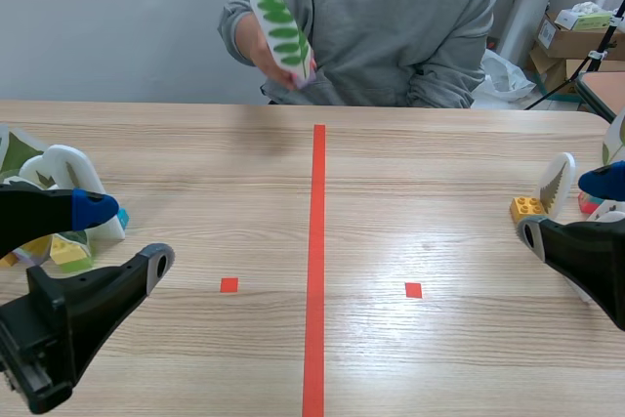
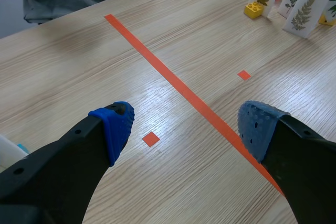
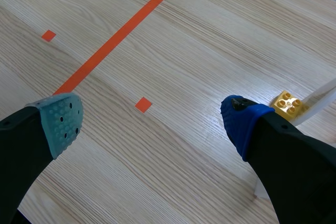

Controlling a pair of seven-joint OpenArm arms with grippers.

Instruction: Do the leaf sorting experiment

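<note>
Your left pincer was part open and your right was open, and both held nothing. The left pincer (image 2: 187, 128) sat low over the pale wooden surface (image 1: 410, 192) at its left side, and the right pincer (image 3: 152, 120) sat low at the right side. The task's thing, a white arch-shaped card printed with a green compound leaf (image 1: 281, 21), was up in the person's hand (image 1: 256, 49) past the far edge, not on the surface. Risk, as I judged it: had you reached in before it was set down, you'd have met the hand. A thin upright card would also likely tip under an off-centre close. White leaf cards on toy bricks (image 1: 68, 178) stood just beside the left pincer. A white fern card (image 1: 559, 183) with a yellow toy brick (image 1: 526, 208) stood just beside the right, so a careless swing could have knocked either. An orange-red tape line (image 1: 316, 261) split the surface.
</note>
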